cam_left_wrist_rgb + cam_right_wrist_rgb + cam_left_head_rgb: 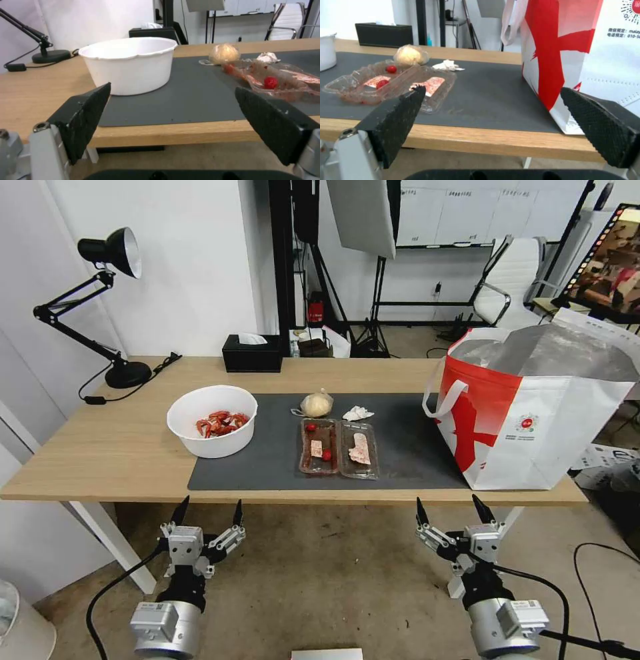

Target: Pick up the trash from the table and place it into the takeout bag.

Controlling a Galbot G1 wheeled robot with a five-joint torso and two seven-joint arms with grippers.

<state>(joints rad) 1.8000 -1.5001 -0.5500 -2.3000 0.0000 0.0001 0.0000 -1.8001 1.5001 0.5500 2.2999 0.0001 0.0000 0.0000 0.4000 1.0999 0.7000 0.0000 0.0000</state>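
Sitting upright, takeout bag (533, 413) gaping

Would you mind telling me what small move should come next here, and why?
Probably reach the right gripper forward toward the crumpled tissue. Both grippers hang open short of the table edge holding nothing, and the tissue lies nearest the takeout bag. The left gripper can wait.

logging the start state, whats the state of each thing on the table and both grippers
takeout bag: upright, mouth open
clamshell tray: opened flat, food scraps inside
white bowl: upright, red shells inside
tissue: crumpled
tan lump: wrapped
left gripper: open, empty, short of table
right gripper: open, empty, short of table
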